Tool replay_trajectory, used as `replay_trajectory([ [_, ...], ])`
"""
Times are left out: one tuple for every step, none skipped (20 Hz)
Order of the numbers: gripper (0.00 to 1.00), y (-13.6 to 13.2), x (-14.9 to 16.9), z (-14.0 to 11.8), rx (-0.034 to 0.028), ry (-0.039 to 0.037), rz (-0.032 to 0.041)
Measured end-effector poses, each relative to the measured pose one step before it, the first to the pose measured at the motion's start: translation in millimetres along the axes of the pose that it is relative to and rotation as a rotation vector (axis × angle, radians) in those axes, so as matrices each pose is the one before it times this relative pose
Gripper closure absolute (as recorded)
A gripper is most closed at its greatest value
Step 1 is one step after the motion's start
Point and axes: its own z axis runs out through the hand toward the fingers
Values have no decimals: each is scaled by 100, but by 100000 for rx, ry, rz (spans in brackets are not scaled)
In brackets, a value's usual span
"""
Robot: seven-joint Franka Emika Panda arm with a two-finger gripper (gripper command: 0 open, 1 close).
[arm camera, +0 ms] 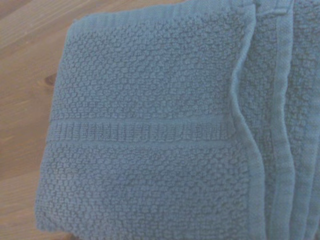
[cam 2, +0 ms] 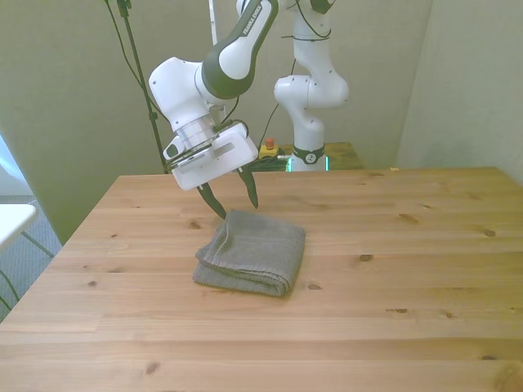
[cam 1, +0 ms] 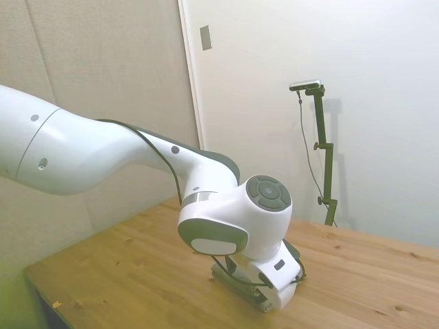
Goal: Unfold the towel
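The grey-brown towel (cam 2: pixel 252 251) lies folded into a thick square on the wooden table (cam 2: pixel 392 269). Its stacked hemmed edges face the front view's left and near side. My gripper (cam 2: pixel 234 200) hangs open, tilted, just above the towel's far corner, with both dark fingertips close to the cloth. In the side view the arm's wrist covers most of the towel (cam 1: pixel 240 286), and only a strip of it shows beneath. The wrist view is filled by the towel (arm camera: pixel 150 125), showing a woven band and several layered edges.
Bare wood surrounds the towel on all sides. The base of my white robot arm (cam 2: pixel 310 90) stands behind the table's far edge. A white surface (cam 2: pixel 12 219) juts in at the front view's left.
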Motion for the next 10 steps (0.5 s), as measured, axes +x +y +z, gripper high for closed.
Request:
replay_trajectory([
  [100,9,-4,5,26,-14,0],
  [100,10,-4,-1,196,-7,127],
  [100,31,8,16,835,88,426],
  [100,62,20,7,1120,165,437],
  [100,150,43,13,1148,275,489],
  [100,183,78,-30,1314,406,326],
  [100,153,92,-82,1177,373,230],
  [100,135,61,-24,861,261,31],
  [100,135,27,55,217,143,82],
  [100,84,6,131,150,-77,-18],
])
